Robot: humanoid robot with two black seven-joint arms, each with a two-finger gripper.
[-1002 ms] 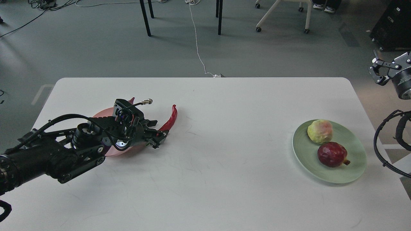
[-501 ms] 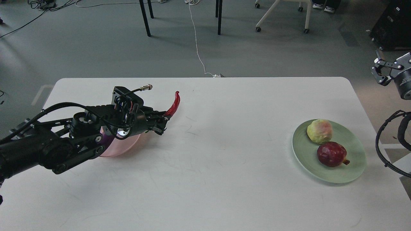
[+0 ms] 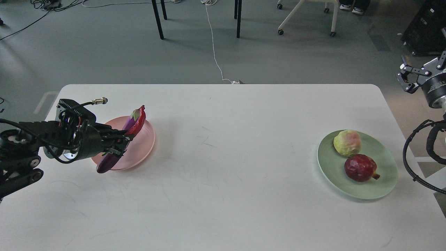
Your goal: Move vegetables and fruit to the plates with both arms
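Observation:
My left gripper (image 3: 126, 138) is shut on the lower end of the red chili pepper (image 3: 138, 121) and holds it over the pale pink plate (image 3: 146, 141) at the table's left. The purple eggplant (image 3: 108, 162) lies slantwise across that plate, beside and under the pepper, with its cap at the far end. The yellow-green fruit (image 3: 347, 142) and the dark red pomegranate (image 3: 360, 167) rest on the pale green plate (image 3: 386, 181) at the right. My right gripper (image 3: 422, 69) hangs empty in the air beyond the table's right edge, with its jaws apart.
The white table (image 3: 230, 167) ends at a far edge behind the plates. Chair and table legs and a white cable (image 3: 213, 45) stand on the floor beyond. My right arm's cable loop (image 3: 414, 157) hangs by the table's right edge.
My left gripper has lifted the chili pepper off the table and carried it left, back over the pink plate. The eggplant now shows. My right gripper shifted only slightly.

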